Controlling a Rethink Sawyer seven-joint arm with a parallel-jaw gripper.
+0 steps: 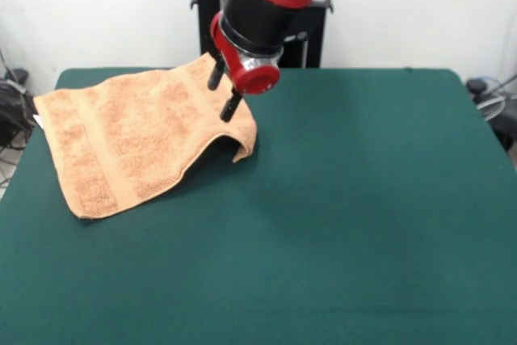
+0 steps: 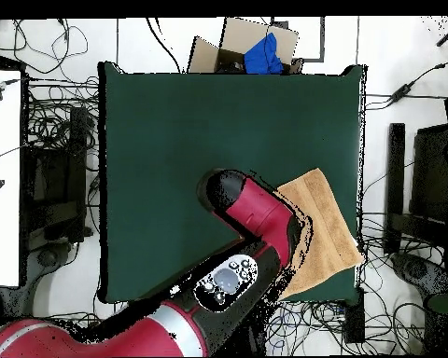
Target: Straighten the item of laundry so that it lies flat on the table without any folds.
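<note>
Front view: a peach-orange terry towel (image 1: 133, 143) lies on the dark green table (image 1: 339, 224), toward the left and far part of the surface, its left corner reaching the table's edge; most of the cloth lies spread, with woven bands running across it, but the right-hand corner is raised off the surface and curls downward, leaving a dark shadowed hollow beneath it; the red and black arm (image 1: 271, 6) descends from above, and its gripper (image 1: 224, 90) sits at this raised corner; two black fingers (image 1: 229, 107) are visible, set a little apart, both open and not pinching the towel; whether they rest on the cloth or are held above it cannot be told. Overhead view: the towel (image 2: 326, 233) appears at the table's right edge (image 2: 357, 140), nearer the robot's base, partly hidden by the arm (image 2: 256, 214); cables (image 2: 55, 140) lie on the floor around the table, and a cardboard box with a blue item (image 2: 263, 54) stands beyond the far edge.
</note>
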